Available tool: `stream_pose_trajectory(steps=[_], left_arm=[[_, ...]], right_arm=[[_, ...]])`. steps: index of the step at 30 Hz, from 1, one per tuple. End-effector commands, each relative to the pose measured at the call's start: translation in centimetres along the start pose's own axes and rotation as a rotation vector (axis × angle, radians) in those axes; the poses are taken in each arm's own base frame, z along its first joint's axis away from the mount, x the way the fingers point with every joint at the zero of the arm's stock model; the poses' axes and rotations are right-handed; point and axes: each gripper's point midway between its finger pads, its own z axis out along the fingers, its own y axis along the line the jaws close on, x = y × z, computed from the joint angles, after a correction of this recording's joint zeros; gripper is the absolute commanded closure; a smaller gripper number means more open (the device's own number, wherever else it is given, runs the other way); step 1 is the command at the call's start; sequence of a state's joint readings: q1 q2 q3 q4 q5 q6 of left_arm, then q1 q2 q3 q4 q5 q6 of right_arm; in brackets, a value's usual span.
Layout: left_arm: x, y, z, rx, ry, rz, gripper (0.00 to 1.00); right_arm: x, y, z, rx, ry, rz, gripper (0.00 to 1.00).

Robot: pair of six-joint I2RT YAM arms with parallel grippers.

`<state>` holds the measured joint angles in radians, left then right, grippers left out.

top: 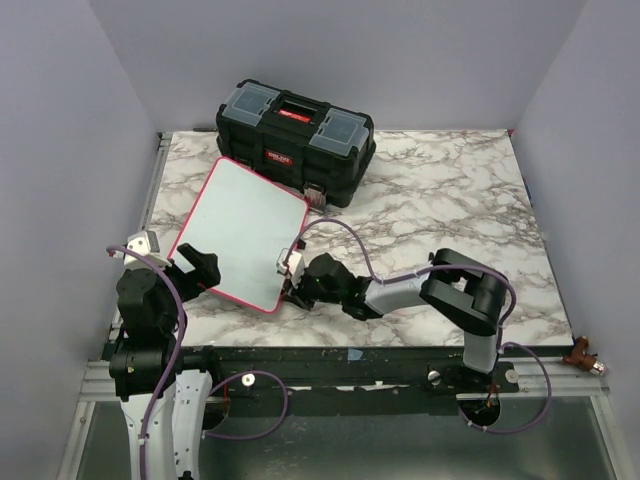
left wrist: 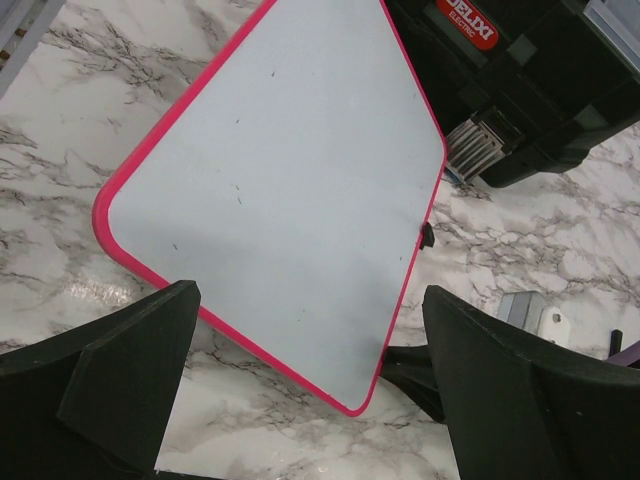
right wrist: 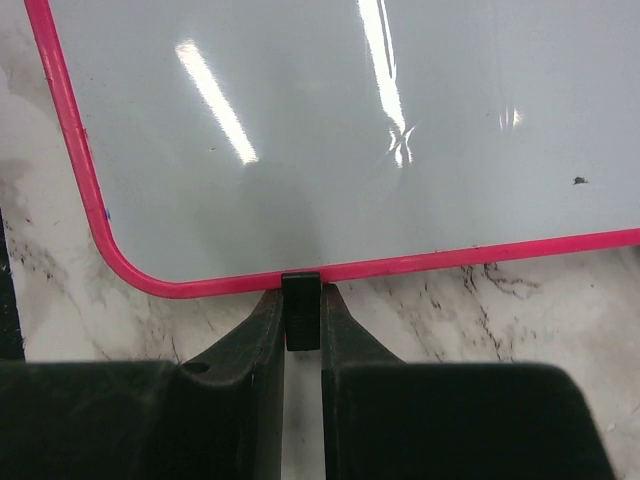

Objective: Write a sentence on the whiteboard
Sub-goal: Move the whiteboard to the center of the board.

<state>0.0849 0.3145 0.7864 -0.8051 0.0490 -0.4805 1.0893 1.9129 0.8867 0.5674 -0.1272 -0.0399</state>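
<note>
The whiteboard (top: 240, 225) lies flat on the marble table, turned like a diamond, with a pink-red rim. Its white face (left wrist: 280, 170) carries only a few dark specks; the sentence does not show. My right gripper (right wrist: 302, 295) is shut on a small black tab on the board's rim near a rounded corner (right wrist: 130, 270). From above, this gripper (top: 290, 275) sits at the board's near-right edge. My left gripper (left wrist: 308, 295) stands wide open over the board's near corner, holding nothing; from above it (top: 190, 270) is at the near-left edge.
A black toolbox (top: 295, 140) with red labels stands behind the board, its metal latch (left wrist: 475, 150) close to the board's far-right edge. Purple cables loop over both arms. A small brown object (top: 585, 355) sits off the table's near-right corner.
</note>
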Motion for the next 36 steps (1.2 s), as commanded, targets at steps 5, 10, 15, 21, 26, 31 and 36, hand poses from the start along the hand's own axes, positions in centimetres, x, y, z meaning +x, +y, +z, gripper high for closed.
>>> stream_pose_trajectory(steps=[5, 10, 15, 21, 26, 31, 36], left_arm=[[-0.2, 0.3, -0.3, -0.014, -0.017, -0.004, 0.02], [-0.1, 0.1, -0.2, -0.004, -0.012, 0.001, 0.02], [-0.1, 0.1, -0.1, -0.003, -0.007, 0.003, 0.02], [0.0, 0.1, 0.0, -0.003, -0.002, 0.003, 0.01], [0.0, 0.1, 0.0, -0.003, 0.0, 0.005, 0.02], [0.0, 0.1, 0.1, -0.002, 0.003, 0.004, 0.02], [0.0, 0.1, 0.1, -0.005, 0.005, 0.004, 0.02]], right_arm=[[3.2, -0.5, -3.8, 0.112, 0.08, 0.116, 0.99], [4.6, -0.4, -5.7, 0.142, 0.099, 0.14, 0.99], [6.0, -0.3, -7.3, 0.17, 0.12, 0.157, 0.99], [7.3, -0.2, -8.9, 0.201, 0.141, 0.185, 0.99], [8.4, -0.2, -10.0, 0.226, 0.151, 0.209, 0.99], [9.5, -0.2, -10.3, 0.226, 0.19, 0.196, 0.98], [9.9, -0.3, -10.5, 0.239, 0.215, 0.204, 0.77]])
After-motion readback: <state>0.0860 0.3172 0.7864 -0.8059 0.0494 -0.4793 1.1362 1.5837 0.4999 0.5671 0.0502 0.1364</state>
